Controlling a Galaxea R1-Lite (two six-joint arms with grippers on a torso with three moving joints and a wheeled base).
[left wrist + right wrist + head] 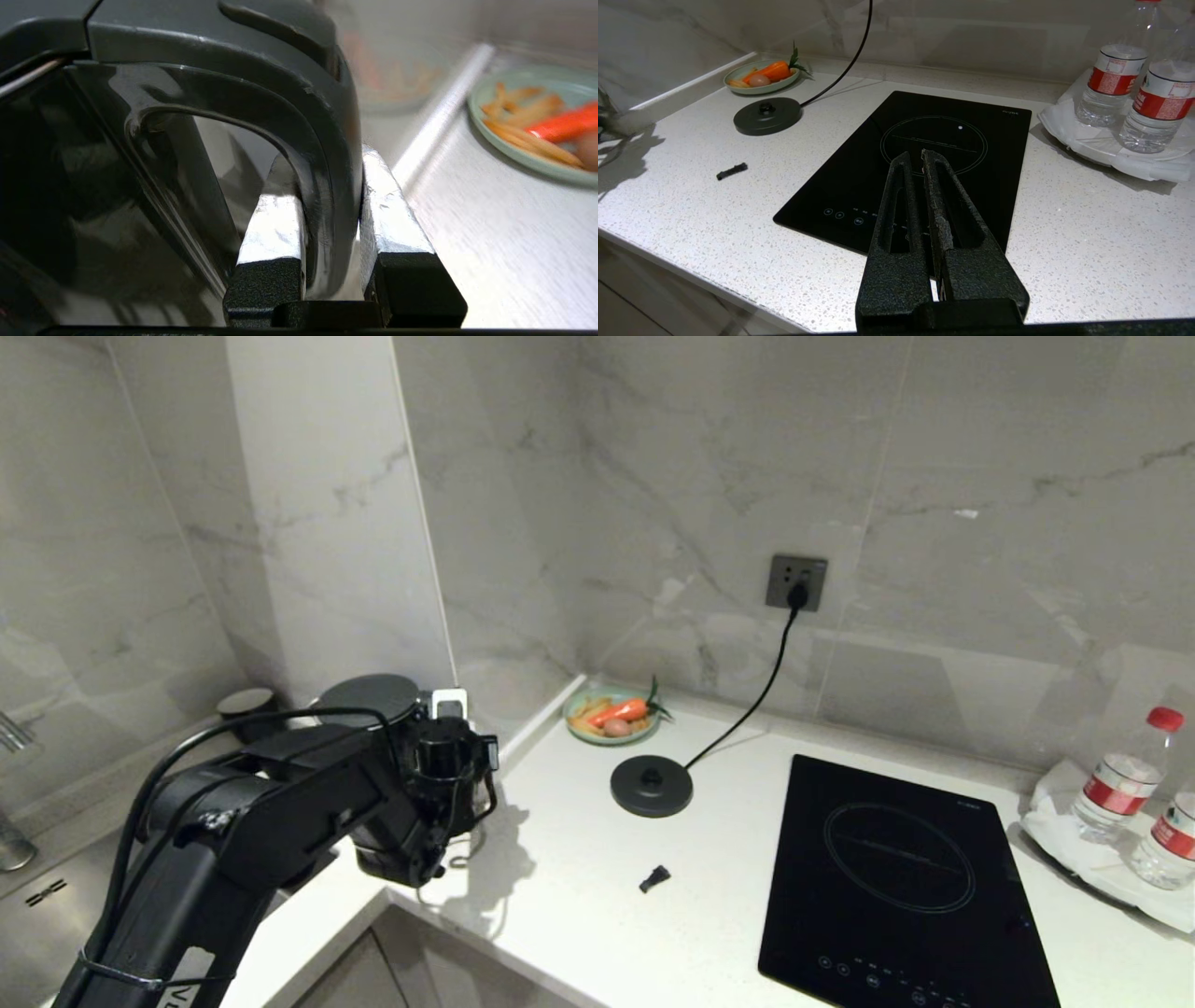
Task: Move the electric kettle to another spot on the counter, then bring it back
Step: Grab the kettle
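I see a white speckled stone bench [597,896] running into a corner of grey-veined marble wall [709,476], a black glass hob [896,887] let into it. My left arm [233,840] reaches across the bench's left end, and its fingers [387,219] are clenched on the loop handle [327,186] of the electric kettle [117,186]: one foil-wrapped pad sits inside the loop, the other outside, the handle pinched between them, the dark body just beyond the inner pad. From the head camera I get only the kettle's flat round lid [369,695] past the wrist; the grasp itself shows only in the left wrist camera. The right gripper [923,161] hangs over the front of the hob, its fingers pressed together on nothing. Beyond them lie the round base disc [767,115] with its cord [756,695] up to the wall socket [796,582], a green plate [761,86] of carrot, two water bottles [1111,84] on a white tray, and a small black piece [732,171] on the bench
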